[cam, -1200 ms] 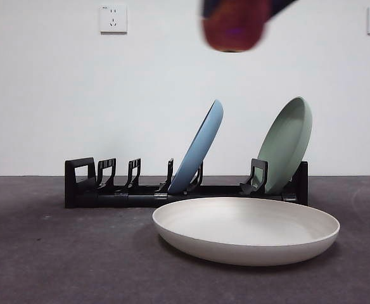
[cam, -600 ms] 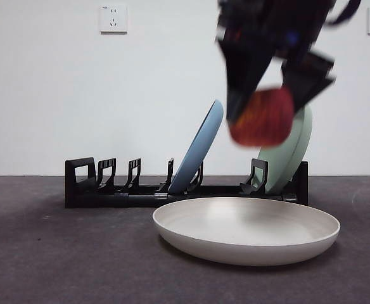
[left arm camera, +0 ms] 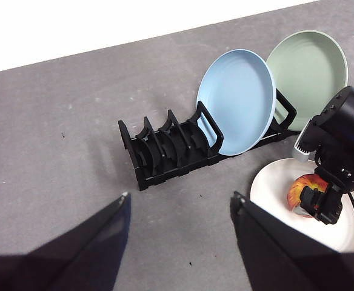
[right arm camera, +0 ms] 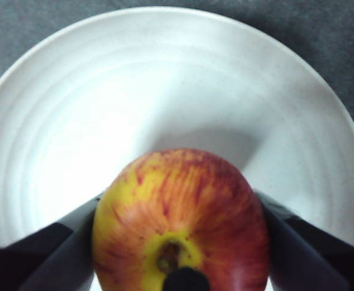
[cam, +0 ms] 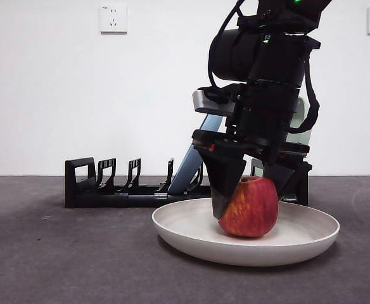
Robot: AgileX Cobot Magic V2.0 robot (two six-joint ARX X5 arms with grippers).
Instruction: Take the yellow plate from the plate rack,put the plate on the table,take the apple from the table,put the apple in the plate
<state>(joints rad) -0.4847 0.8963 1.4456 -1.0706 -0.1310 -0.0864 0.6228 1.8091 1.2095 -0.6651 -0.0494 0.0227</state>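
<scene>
Front view shows the table (cam: 58,266), dark grey and matte, carrying everything else; the plate rack (cam: 118,190) stretches long and black across it, its squared loop at the end far from the plates; 2 plates lean in the rack's slots, a light blue plate (left arm camera: 236,102) and a sage green plate (left arm camera: 310,68) beside it, the green one at the rack's end and largely hidden behind the arm in the front view; the yellow plate (cam: 299,237), really a pale cream, lies flat on the table just in front of the rack, on the side where the green plate stands; the right gripper (cam: 249,190) reaches down into this plate from above, its 2 black jaws closed against either side of the apple (cam: 251,208); the apple, red with yellow-orange streaks, sits with its underside on the plate's floor, stem dimple facing up toward the wrist camera; the left gripper (left arm camera: 180,209) hangs high over the table well away from the rack, jaws spread wide and holding nothing.
</scene>
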